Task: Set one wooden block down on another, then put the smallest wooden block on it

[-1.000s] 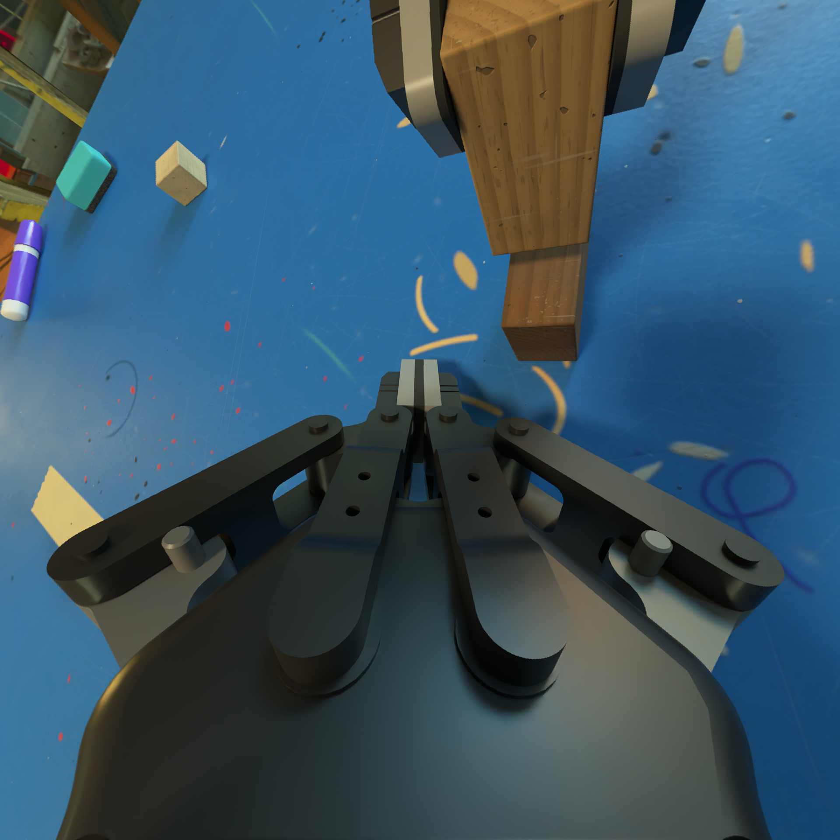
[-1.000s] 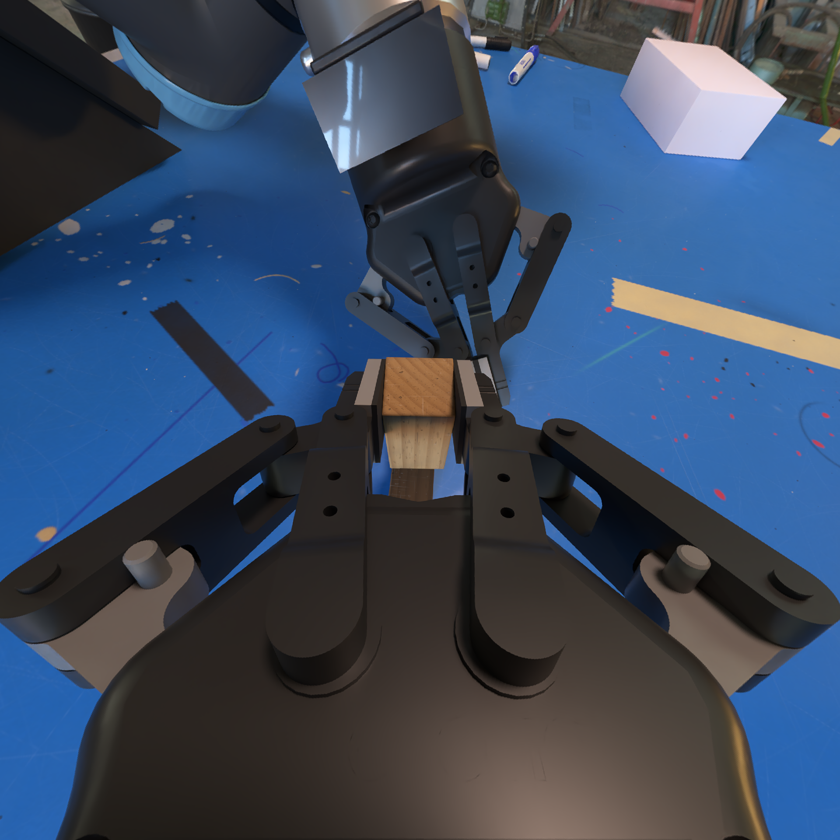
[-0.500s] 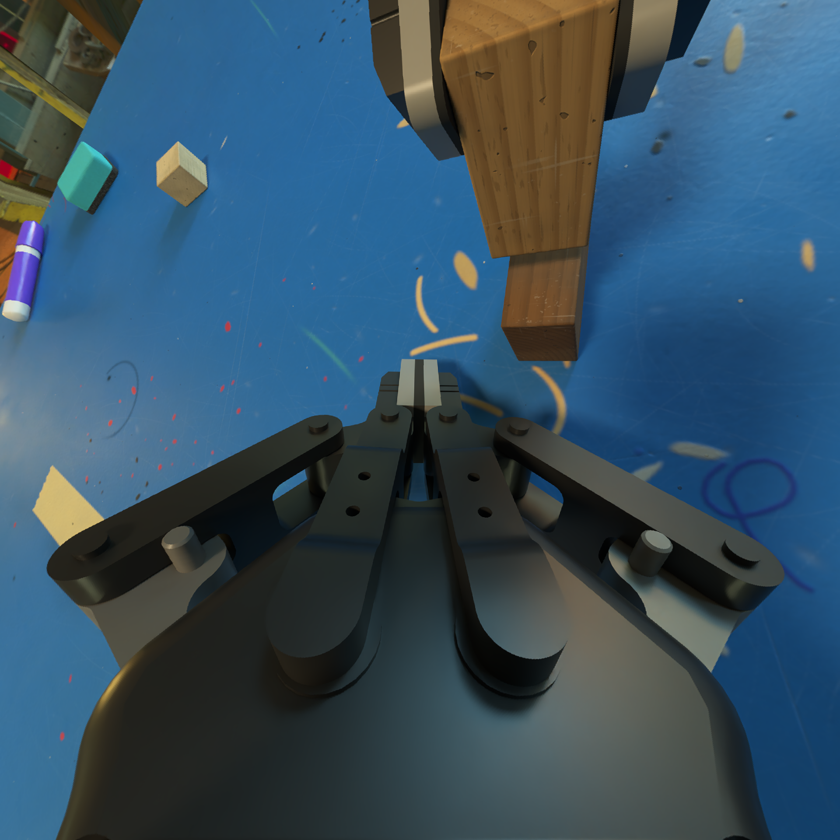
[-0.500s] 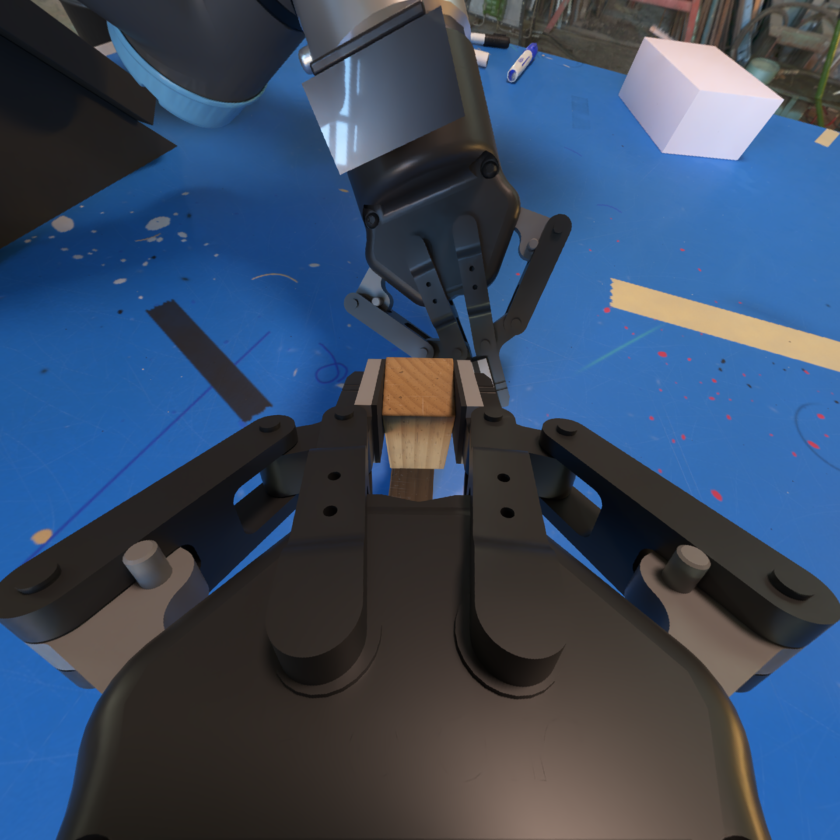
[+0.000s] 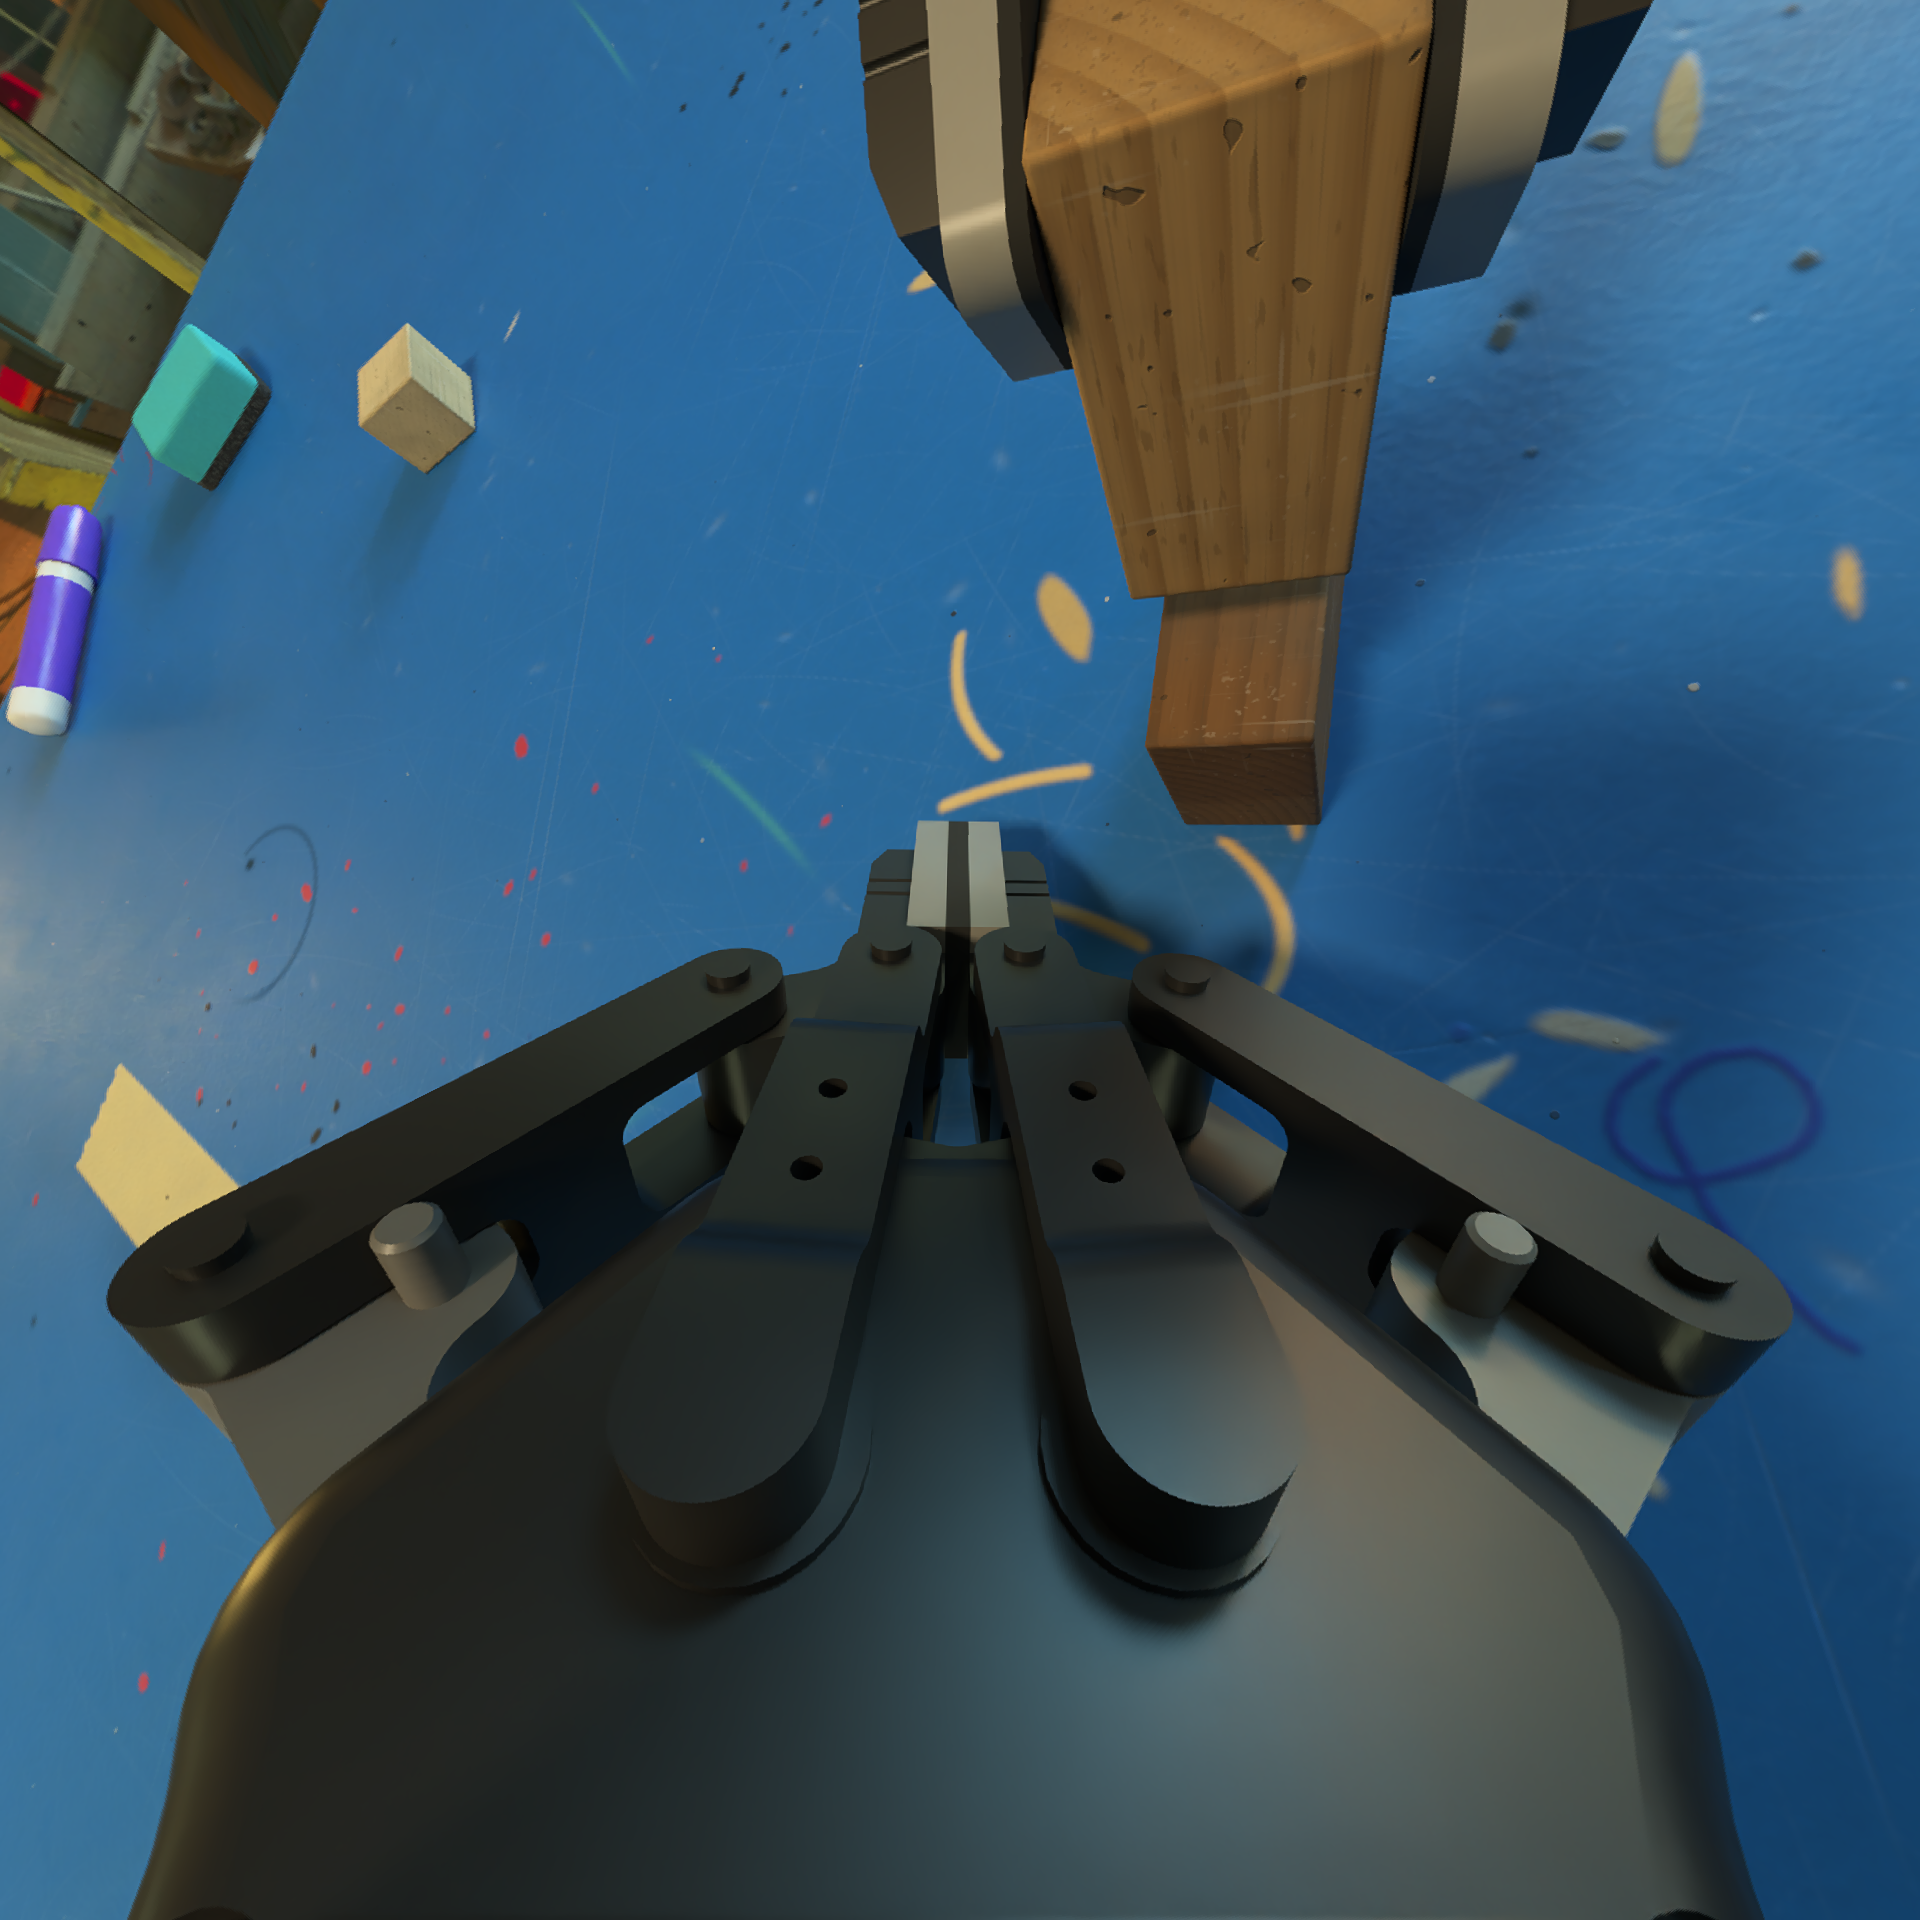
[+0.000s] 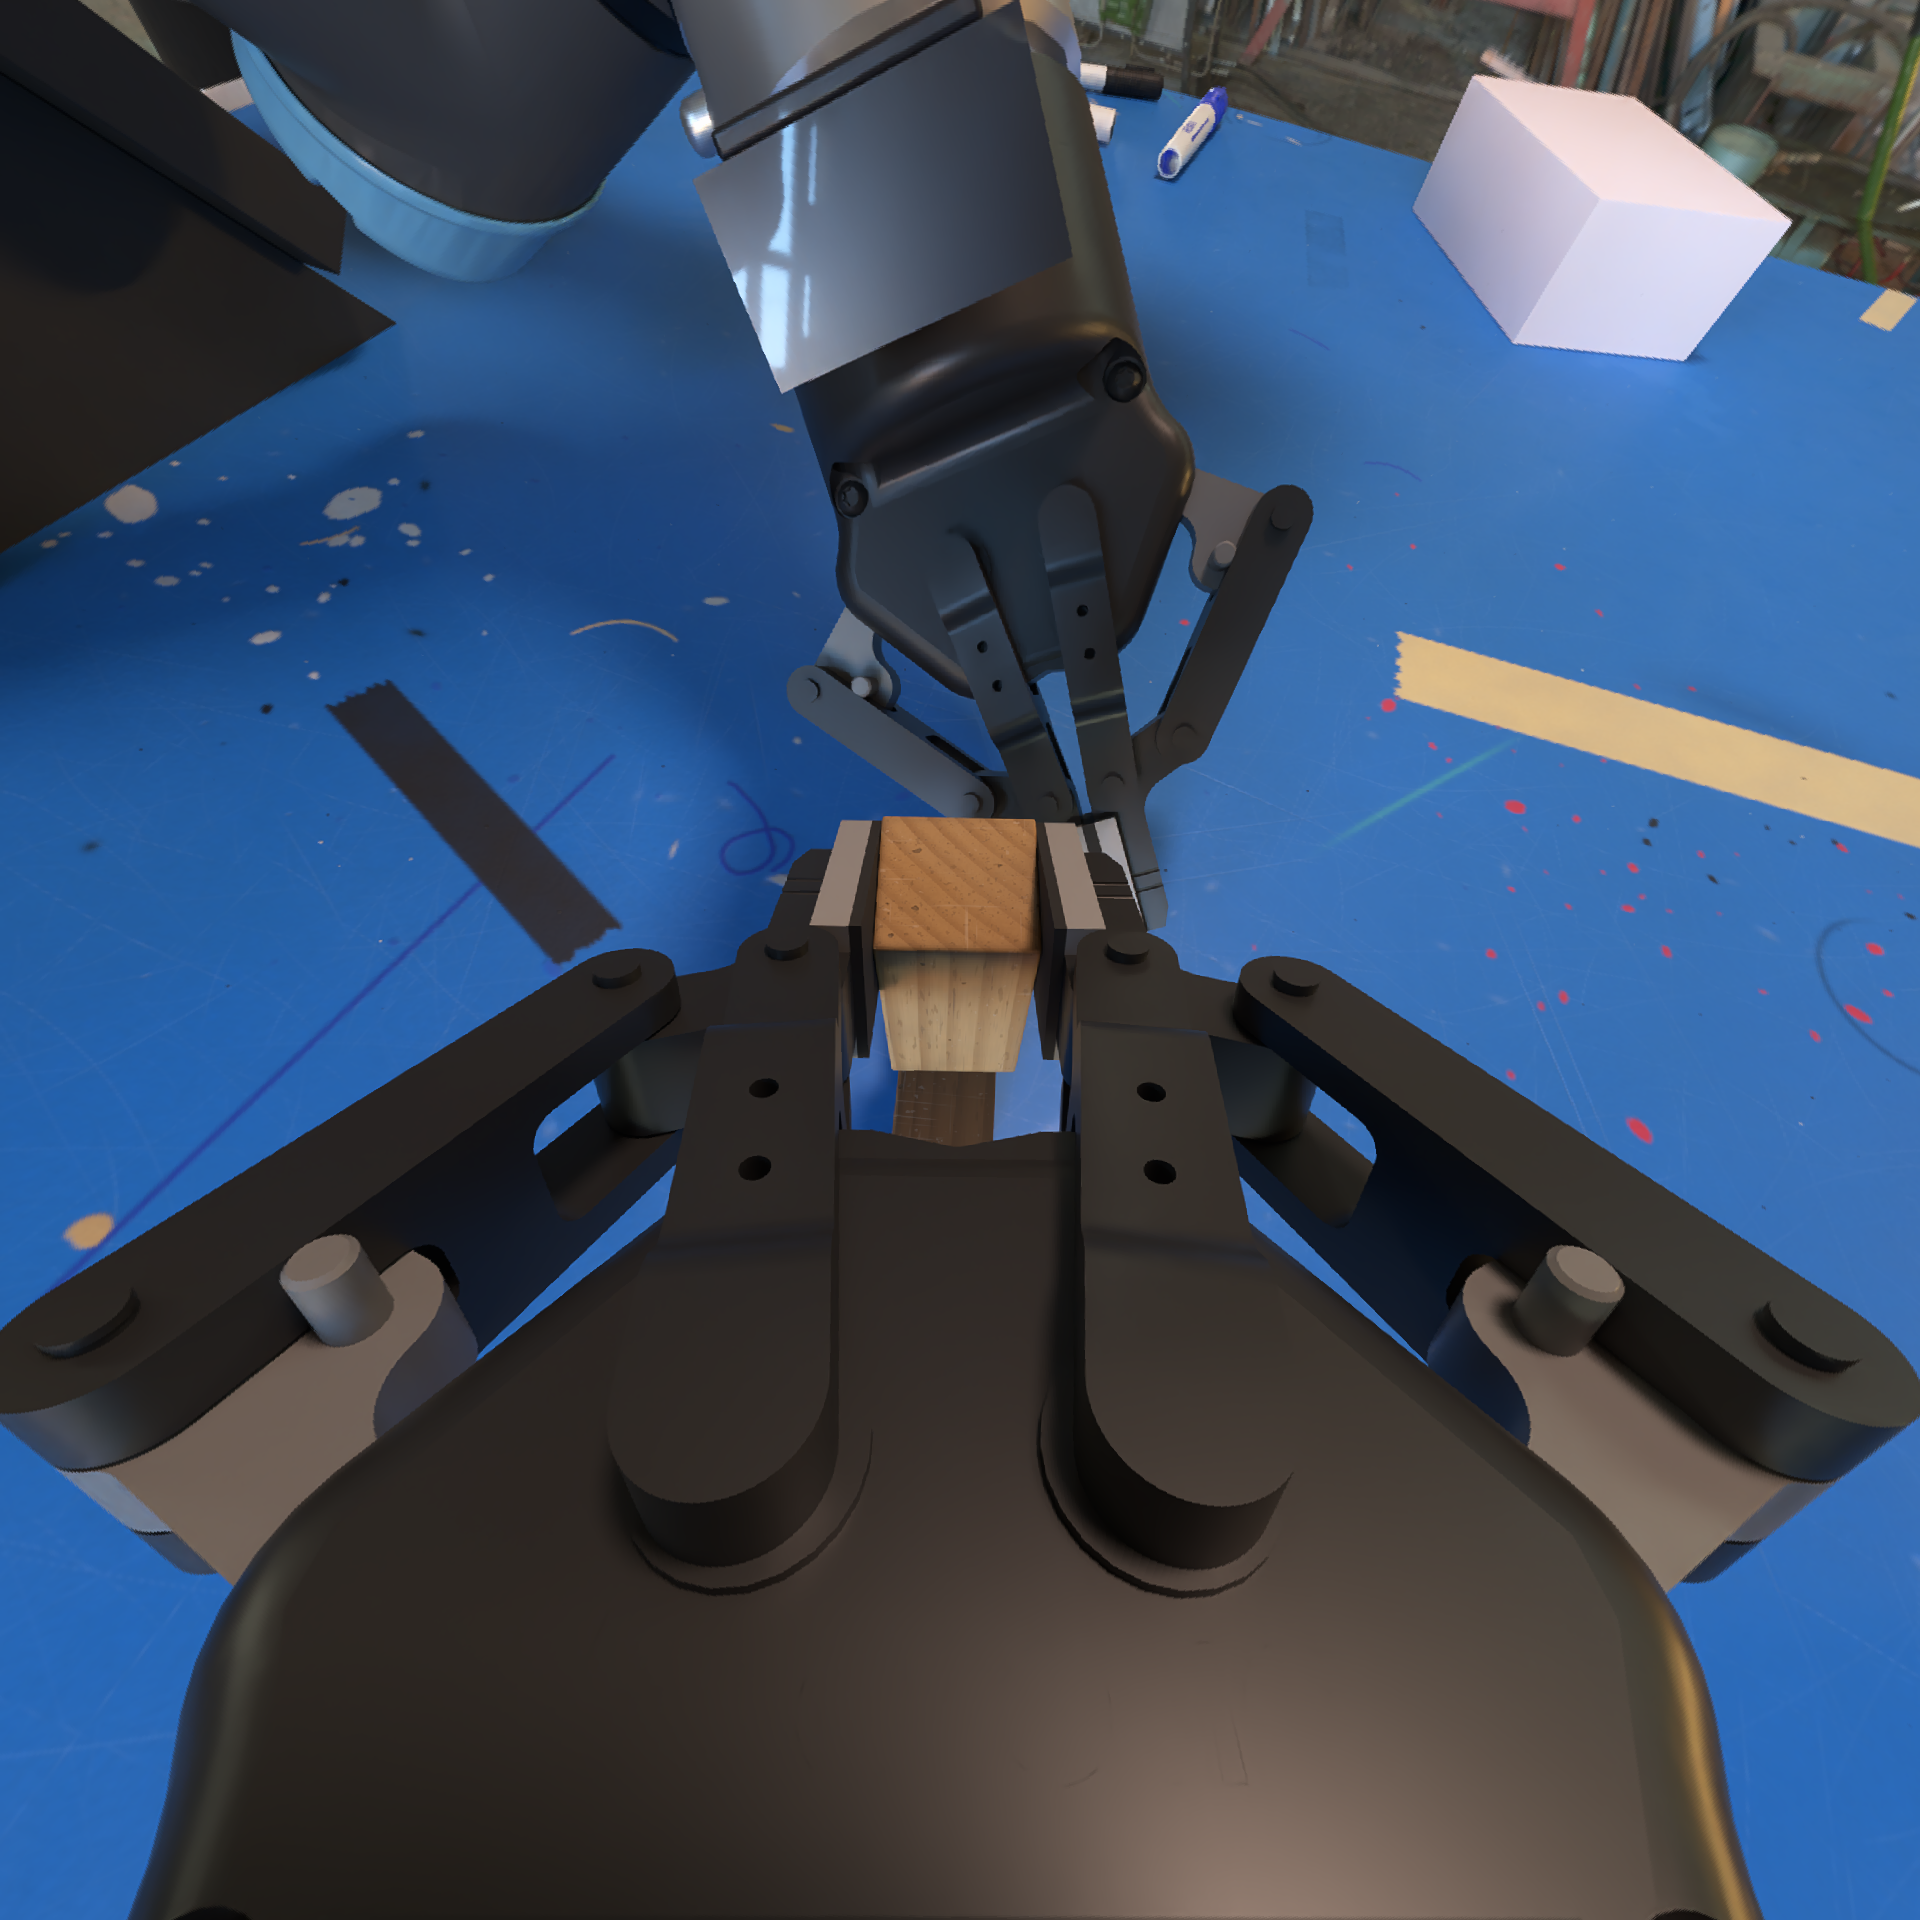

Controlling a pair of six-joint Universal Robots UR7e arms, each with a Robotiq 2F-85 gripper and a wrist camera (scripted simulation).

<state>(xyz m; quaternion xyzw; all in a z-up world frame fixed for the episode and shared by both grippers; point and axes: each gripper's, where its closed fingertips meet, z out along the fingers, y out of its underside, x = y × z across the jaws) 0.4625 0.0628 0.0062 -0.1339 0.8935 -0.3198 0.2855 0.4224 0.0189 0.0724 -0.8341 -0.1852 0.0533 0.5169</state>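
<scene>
My right gripper is shut on a light brown wooden block, which also shows in the left wrist view. It holds the block right over a darker wooden block that stands on the blue table; I cannot tell whether the two touch. In the right wrist view only a strip of the dark block shows under the held one. My left gripper is shut and empty, low over the table just left of the dark block. The smallest, pale wooden cube sits far to the left.
A teal eraser and a purple marker lie near the table's left edge. A white box, a blue marker, a black tape strip, a tan tape strip and a black panel show in the right wrist view.
</scene>
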